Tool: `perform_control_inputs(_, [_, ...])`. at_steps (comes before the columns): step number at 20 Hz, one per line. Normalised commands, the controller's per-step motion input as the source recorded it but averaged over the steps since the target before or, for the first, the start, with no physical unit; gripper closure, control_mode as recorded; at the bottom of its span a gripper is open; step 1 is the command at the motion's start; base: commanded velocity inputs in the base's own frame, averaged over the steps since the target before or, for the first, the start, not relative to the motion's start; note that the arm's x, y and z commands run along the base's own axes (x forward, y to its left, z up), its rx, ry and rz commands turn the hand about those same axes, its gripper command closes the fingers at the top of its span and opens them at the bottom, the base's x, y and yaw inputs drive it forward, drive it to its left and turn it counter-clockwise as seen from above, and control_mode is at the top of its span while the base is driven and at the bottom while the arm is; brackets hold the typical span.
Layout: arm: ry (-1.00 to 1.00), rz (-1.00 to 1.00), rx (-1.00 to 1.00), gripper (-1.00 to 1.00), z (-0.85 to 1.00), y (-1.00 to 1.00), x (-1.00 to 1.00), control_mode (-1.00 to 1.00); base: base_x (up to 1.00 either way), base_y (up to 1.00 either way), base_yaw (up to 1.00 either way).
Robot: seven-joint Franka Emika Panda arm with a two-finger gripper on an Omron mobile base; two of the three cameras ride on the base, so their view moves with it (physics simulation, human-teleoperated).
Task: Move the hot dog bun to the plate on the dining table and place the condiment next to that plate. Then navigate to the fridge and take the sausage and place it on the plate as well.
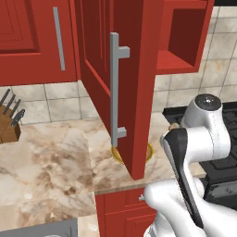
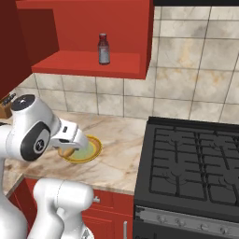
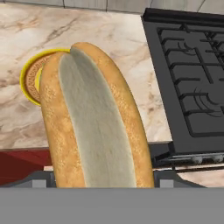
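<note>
The hot dog bun (image 3: 94, 122), tan with a pale split top, stands lengthwise in the hand view, and my gripper (image 3: 103, 179) is shut on its lower end, which hides the fingertips. In the right base view the gripper (image 2: 70, 147) hangs in front of a round yellow-rimmed dish (image 2: 91, 150) with a pale green centre on the marble worktop; a bit of the bun (image 2: 66, 152) peeks out below the hand. The condiment (image 2: 103, 49), a dark red bottle with a grey label, stands upright on the open red wall shelf. The dining table with its plate, the fridge and the sausage are out of view.
A black range (image 2: 191, 168) adjoins the worktop on the right. An open red cabinet door (image 1: 120, 83) with a grey bar handle hangs over the dish (image 1: 116, 156) in the left base view. A knife block (image 1: 9, 122) stands at the far left. Red drawers (image 1: 122, 213) lie below.
</note>
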Motion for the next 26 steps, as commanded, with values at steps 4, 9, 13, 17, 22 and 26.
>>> perform_control_inputs(4, [-0.13,-0.01,0.00,1.00,0.30,-0.12,-0.32,-1.00,0.00,0.00,0.00])
perform_control_inputs(9, [0.00,0.00,0.00,1.00,0.01,0.00,-0.05,1.00,-0.04,0.01,0.00])
perform_control_inputs(13, [0.00,0.00,0.00,1.00,0.00,0.00,0.00,1.00,-0.76,0.00,-0.28])
perform_control_inputs(17, [0.00,0.00,0.00,1.00,0.00,0.00,0.00,1.00,-0.60,-0.08,-0.65])
perform_control_inputs(22, [0.00,0.00,0.00,1.00,0.00,0.00,0.00,1.00,-0.23,-0.02,-0.89])
perform_control_inputs(26, [0.00,0.00,0.00,1.00,0.00,0.00,0.00,1.00,-0.09,0.00,-0.97])
